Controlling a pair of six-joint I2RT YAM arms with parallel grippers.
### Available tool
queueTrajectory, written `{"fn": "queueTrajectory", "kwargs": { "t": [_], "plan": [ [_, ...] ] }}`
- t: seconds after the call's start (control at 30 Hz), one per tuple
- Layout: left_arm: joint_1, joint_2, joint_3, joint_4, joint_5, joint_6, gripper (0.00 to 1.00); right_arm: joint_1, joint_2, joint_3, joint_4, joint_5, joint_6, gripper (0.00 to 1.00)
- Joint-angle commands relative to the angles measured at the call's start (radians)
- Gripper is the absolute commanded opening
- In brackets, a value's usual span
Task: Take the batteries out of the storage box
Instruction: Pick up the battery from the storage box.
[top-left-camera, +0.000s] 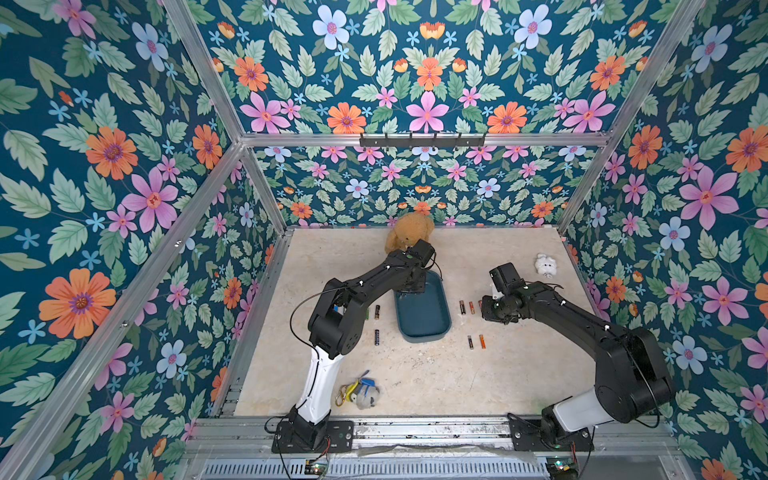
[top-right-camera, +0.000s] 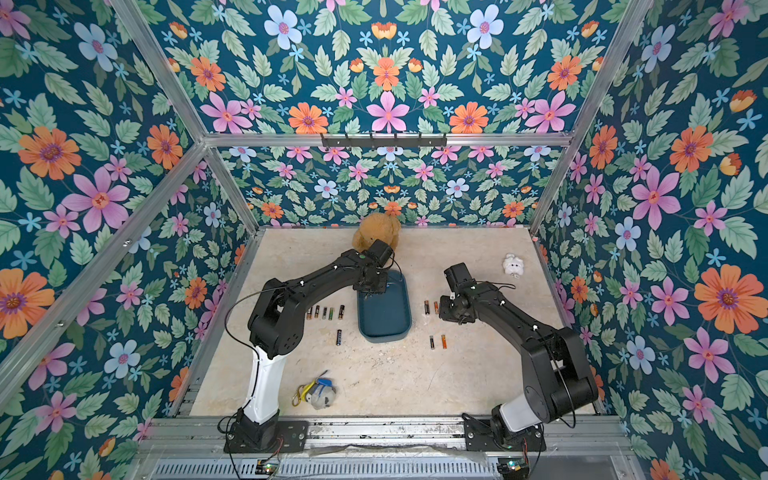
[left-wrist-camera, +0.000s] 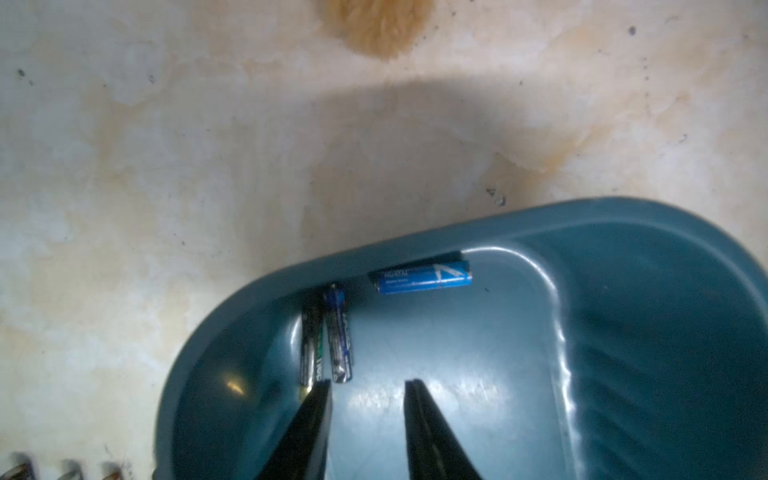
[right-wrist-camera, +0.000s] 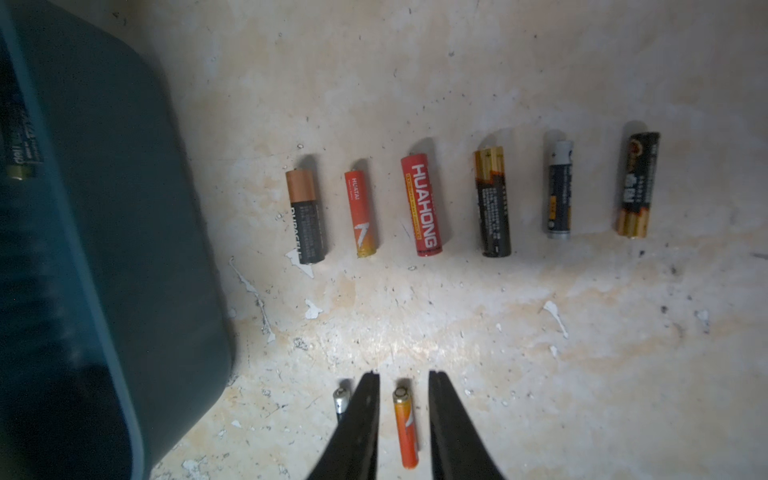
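Observation:
The teal storage box (top-left-camera: 424, 336) sits mid-table. Three batteries lie inside at its far end: a light blue one (left-wrist-camera: 424, 277), a dark blue one (left-wrist-camera: 338, 332) and a black-green one (left-wrist-camera: 311, 340). My left gripper (left-wrist-camera: 368, 384) hovers above the box, open and empty, with one fingertip just short of the two dark cells. My right gripper (right-wrist-camera: 403, 376) hovers open over the table to the right of the box. An orange battery (right-wrist-camera: 405, 428) lies on the table between its jaws, touching neither. Several batteries (right-wrist-camera: 419, 208) lie in a row beyond it.
More batteries (top-right-camera: 324, 312) lie in a row left of the box, and a single one (top-right-camera: 338, 337) lies nearer the front. A brown teddy bear (top-left-camera: 409, 235) sits behind the box. A white plush (top-left-camera: 545, 264) is at the back right, and a keychain bundle (top-left-camera: 359, 392) at the front.

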Motion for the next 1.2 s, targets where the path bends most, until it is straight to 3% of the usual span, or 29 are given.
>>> {"fn": "queueTrajectory", "kwargs": {
  "t": [0.0,0.7,1.17],
  "plan": [
    [0.001,0.028,0.035,-0.034,-0.027,0.012,0.35,-0.016,0.0,0.001,0.006,-0.016,-0.028,0.27],
    [-0.009,0.088,0.029,-0.05,-0.034,0.003,0.34,-0.04,0.015,0.015,0.01,-0.037,-0.048,0.27],
    [-0.009,0.102,0.016,-0.011,-0.021,0.0,0.24,-0.042,0.03,0.037,0.002,-0.039,-0.053,0.27]
  ]
}}
